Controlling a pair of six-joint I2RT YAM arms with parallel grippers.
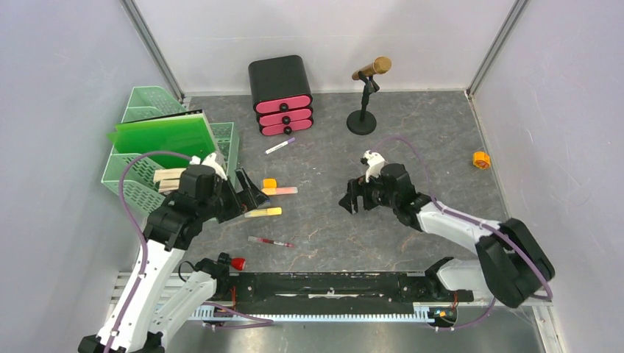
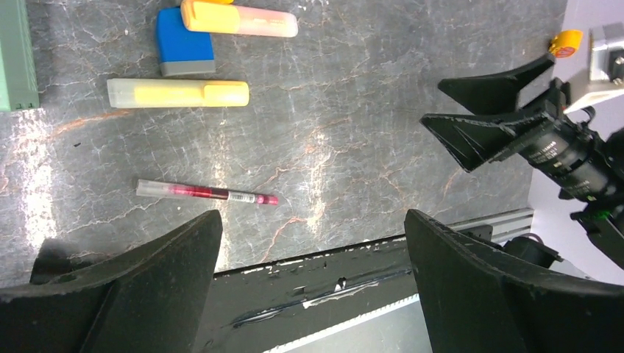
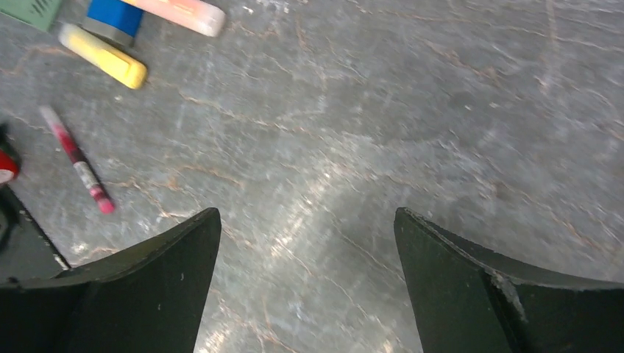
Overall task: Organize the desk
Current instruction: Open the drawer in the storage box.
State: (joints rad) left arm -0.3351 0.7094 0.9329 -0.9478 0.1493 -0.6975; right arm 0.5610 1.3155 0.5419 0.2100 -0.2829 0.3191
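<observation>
So the counter (image 1: 412, 132) is the big dark marbled slab under everything, running from the green tiered tray (image 1: 140, 110) at its left edge clear across to the right wall. A black drawer box with pink fronts (image 1: 280, 88) stands behind and to the right of the tray, and the mic stand (image 1: 363, 110) is further right of the tray again. The left jaws hang just right of the tray, wide apart with nothing in them. The right jaws are well right of the tray over bare counter, also apart and empty.

My guess at the step: pick up one of the loose pens. I'd drop the left jaws straight over the yellow highlighter (image 2: 176, 93), which lies near the tray's right side, and close across its narrow width.

Heads up: the pink highlighter (image 2: 243, 20) and a blue eraser (image 2: 184, 44) lie close by, so a sloppy close could catch them. The red pen (image 2: 206, 193) lies right of the tray toward the arms, and a white marker (image 1: 279, 146) sits right of the tray toward the back. A small orange thing (image 1: 481, 159) sits far right of the tray.
</observation>
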